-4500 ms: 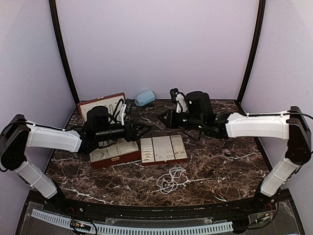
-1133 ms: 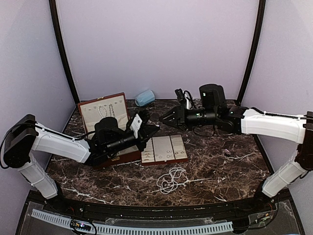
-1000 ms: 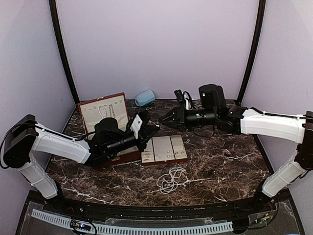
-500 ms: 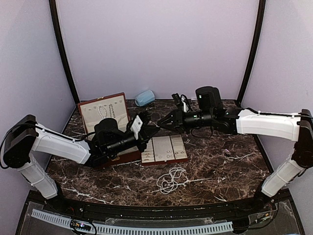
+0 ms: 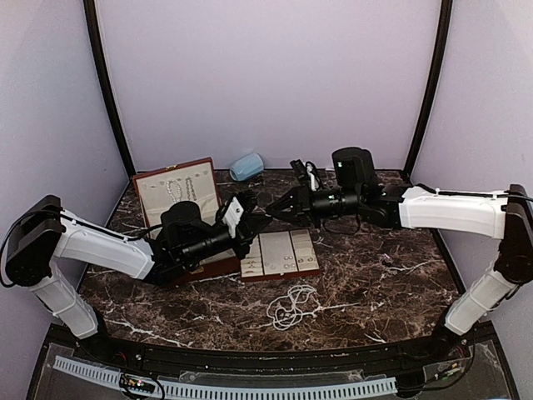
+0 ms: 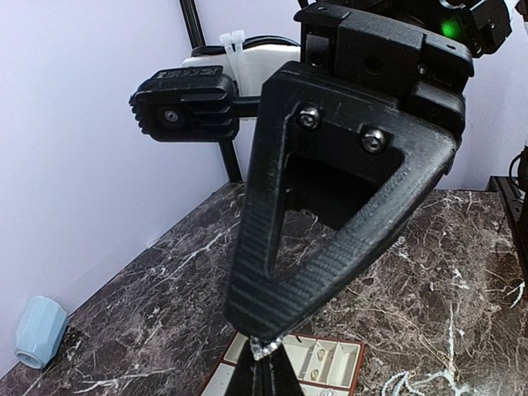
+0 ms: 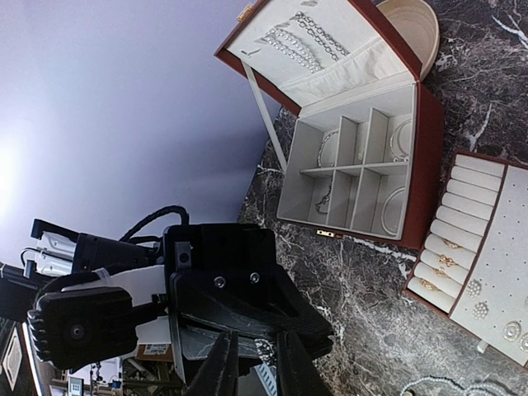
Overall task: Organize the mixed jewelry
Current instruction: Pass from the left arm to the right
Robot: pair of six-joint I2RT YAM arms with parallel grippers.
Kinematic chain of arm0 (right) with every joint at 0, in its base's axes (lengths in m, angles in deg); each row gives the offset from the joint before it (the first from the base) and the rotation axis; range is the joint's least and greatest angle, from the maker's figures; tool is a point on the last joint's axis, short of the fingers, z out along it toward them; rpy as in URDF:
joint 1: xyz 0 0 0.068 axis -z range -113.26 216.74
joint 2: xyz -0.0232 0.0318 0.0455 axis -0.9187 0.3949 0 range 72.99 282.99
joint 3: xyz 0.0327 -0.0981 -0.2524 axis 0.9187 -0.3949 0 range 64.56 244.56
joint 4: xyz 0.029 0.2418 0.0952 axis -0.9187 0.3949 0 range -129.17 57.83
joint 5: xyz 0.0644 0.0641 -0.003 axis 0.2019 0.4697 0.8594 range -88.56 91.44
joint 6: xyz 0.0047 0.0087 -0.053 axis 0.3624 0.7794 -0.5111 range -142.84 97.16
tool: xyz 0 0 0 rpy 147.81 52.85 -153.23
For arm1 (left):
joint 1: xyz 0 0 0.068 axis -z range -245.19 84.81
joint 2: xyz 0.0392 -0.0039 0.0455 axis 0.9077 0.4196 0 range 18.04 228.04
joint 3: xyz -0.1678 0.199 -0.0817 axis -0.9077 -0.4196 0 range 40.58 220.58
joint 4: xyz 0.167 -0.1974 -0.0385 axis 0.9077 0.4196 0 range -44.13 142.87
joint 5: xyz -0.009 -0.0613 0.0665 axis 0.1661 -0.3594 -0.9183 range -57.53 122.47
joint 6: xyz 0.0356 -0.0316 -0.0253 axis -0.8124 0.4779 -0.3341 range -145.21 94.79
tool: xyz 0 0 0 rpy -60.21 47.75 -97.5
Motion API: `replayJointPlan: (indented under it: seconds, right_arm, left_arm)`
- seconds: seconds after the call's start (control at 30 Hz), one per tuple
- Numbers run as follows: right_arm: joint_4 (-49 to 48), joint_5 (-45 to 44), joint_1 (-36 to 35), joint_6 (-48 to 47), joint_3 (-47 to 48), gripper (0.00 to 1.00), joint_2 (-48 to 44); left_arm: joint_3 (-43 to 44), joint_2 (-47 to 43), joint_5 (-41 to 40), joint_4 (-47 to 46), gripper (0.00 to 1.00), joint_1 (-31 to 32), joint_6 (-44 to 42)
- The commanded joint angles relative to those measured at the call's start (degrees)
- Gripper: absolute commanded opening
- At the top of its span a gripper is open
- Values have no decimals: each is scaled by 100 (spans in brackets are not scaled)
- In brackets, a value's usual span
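My left gripper (image 5: 262, 220) is shut on a tiny sparkling piece of jewelry (image 6: 268, 347), held in the air above the table's middle. My right gripper (image 5: 274, 215) meets it tip to tip from the right. Its fingers (image 7: 221, 363) stand a little apart on either side of that piece (image 7: 263, 348), with a gap still showing. A pearl-like bead strand (image 5: 290, 305) lies loose on the marble near the front. Bead strands (image 7: 289, 40) hang in the lid of the open case (image 5: 166, 190), and thin bangles (image 7: 394, 210) lie in its compartments.
A cream-lined tray (image 5: 279, 254) with rings and earrings lies on the table beside the reddish-brown case, below the two grippers. A pale blue rounded object (image 5: 246, 166) sits at the back wall. Dark marble table (image 5: 375, 283) stretches to the right.
My right gripper now meets the tip of the left gripper, and its jaws have opened slightly around the small piece. The left arm has moved a little, and its gripper has shut.
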Motion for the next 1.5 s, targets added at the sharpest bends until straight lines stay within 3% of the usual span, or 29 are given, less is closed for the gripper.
replayJointPlan:
  seconds: [0.0,0.6,0.67,0.77,1.0,1.2,1.3,1.47]
  right_arm:
    - [-326,285,-52,114,79,17,74]
    - [-377,181,-19,364,-94,4,141]
    - [-458,120,2,419,-148,3,100]
    - [-639,15,83,494,-258,2,3]
    - [-912,-88,218,569,-414,2,-66]
    - [-1100,-195,304,515,-638,2,0]
    - [-1355,-223,304,521,-850,2,160]
    - [-1815,-269,266,541,-1100,2,568]
  left_arm:
    - [-28,-112,25,-134,0,80,-115]
    - [-28,-70,-37,-191,1,107,-66]
    - [-20,-76,-63,-148,7,107,-67]
    - [-49,-126,-140,-64,26,112,-38]
    - [-395,-427,-225,37,53,107,149]
    - [-1081,-1192,-748,327,61,102,533]
    - [-1214,-1656,-978,850,65,-46,1122]
    - [-900,-2419,243,1970,66,-1045,2614]
